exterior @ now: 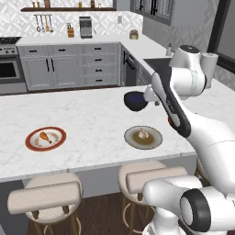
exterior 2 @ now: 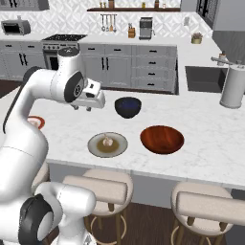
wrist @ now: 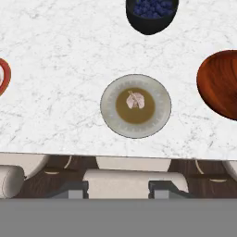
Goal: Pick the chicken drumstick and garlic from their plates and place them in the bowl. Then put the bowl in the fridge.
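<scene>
The garlic [exterior: 143,134] [exterior 2: 107,141] [wrist: 134,99] lies in the brown centre of the grey-rimmed plate [exterior: 157,140] [exterior 2: 95,148] [wrist: 108,109] near the island's front edge. On the red-rimmed plate [exterior: 30,143] [wrist: 3,76] to the left rests the chicken drumstick [exterior: 45,136]. To the right of the garlic plate stands the reddish-brown bowl [exterior 2: 161,139] [wrist: 220,83], with nothing in it. My gripper [exterior 2: 83,108] [wrist: 118,189] hangs open well above the counter, looking down at the garlic plate, nothing between its fingers. The fridge is out of view.
A dark blue bowl [exterior: 136,101] [exterior 2: 128,106] [wrist: 152,14] of berries stands just behind the garlic plate. Padded stools [exterior: 45,195] [exterior 2: 203,206] line the island's front edge. A sink [exterior 2: 206,79] and a paper towel roll [exterior 2: 233,86] are at the far right.
</scene>
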### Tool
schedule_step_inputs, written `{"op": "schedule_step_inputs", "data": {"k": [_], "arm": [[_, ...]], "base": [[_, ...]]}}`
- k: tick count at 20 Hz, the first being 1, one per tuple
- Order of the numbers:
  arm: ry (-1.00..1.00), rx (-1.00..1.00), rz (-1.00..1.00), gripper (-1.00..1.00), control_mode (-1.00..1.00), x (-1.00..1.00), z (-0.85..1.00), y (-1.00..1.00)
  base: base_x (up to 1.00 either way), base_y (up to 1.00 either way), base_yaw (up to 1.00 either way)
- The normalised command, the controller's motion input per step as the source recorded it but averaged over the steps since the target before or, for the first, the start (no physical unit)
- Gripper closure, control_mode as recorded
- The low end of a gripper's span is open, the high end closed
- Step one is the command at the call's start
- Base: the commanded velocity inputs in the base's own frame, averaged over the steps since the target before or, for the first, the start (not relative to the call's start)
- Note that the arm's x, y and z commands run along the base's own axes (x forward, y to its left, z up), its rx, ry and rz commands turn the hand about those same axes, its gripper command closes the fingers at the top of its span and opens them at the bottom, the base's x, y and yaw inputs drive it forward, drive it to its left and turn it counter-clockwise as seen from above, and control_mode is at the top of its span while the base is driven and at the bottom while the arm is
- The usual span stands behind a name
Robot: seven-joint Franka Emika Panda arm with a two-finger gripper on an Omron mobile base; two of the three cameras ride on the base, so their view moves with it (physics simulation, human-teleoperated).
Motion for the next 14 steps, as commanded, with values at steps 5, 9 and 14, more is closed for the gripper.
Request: {"op": "schedule_step_inputs", "data": {"k": [5,9,14], "arm": [[0.02,-0.01,0.00,-1.00,-1.00,0.48,0.00,0.03],[0.11,-0.17,-0.01,-1.00,-1.00,0.86,0.00,0.00],[0.25,-0.20,-0.01,-1.00,-1.00,0.99,0.00,0.01]], "base": [[0.00,0.00,0.00],[0.00,0.00,0.00],[0.00,0.00,0.00]]}}
